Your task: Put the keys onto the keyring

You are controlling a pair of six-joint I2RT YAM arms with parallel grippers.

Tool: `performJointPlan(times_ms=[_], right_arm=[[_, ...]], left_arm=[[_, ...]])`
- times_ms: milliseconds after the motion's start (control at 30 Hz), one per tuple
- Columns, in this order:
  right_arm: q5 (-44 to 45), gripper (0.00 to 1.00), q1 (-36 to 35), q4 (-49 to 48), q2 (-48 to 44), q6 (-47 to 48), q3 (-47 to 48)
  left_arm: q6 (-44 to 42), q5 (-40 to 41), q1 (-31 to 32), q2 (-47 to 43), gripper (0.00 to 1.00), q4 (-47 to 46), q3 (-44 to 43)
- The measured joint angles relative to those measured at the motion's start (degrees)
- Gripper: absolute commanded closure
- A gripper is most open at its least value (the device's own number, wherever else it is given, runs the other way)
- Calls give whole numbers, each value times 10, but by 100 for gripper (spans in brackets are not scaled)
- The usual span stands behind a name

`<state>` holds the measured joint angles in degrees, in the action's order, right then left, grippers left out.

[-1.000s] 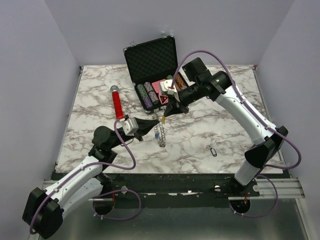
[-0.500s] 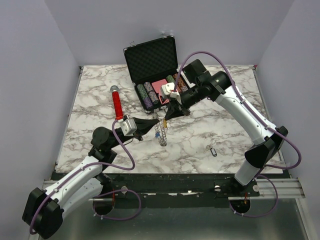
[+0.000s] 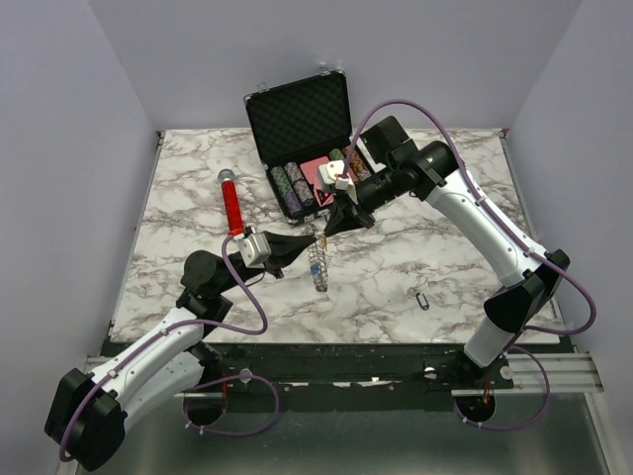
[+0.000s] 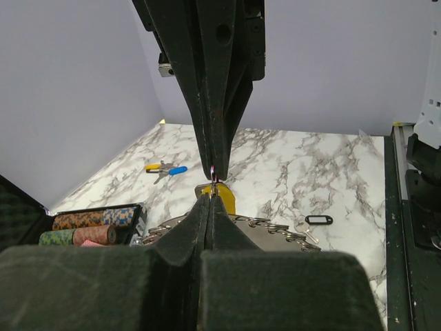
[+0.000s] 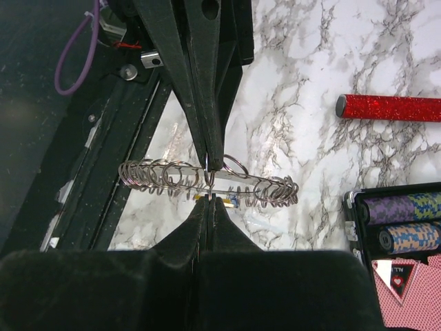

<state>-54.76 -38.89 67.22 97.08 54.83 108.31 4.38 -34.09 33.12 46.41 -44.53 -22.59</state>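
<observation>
Left jaws pressed together, pinching the rim of the keyring point(image 5: 241, 185), which we see held edge-on above the table point(image 3: 435, 247). Right jaws also pressed together, gripping a yellow-tagged key point(image 4: 226, 198) right at the ring, tips nearly meeting. A black-tagged key point(image 3: 422, 299) lies well apart, toward the right arm's base. The open case point(image 3: 297, 117) holds rows of poker chips point(image 3: 294, 188) and red cards point(image 3: 318, 170).

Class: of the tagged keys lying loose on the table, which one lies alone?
The black-tagged key: it lies by itself, while the yellow-tagged key and blue-tagged key lie side by side.
</observation>
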Motion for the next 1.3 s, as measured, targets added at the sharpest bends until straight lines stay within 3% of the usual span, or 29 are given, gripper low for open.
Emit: performJointPlan(times_ms=[1300], right_arm=[[0,99,0,-12,0,-18,0]], left_arm=[[9,19,0,-3,100,-4,3]])
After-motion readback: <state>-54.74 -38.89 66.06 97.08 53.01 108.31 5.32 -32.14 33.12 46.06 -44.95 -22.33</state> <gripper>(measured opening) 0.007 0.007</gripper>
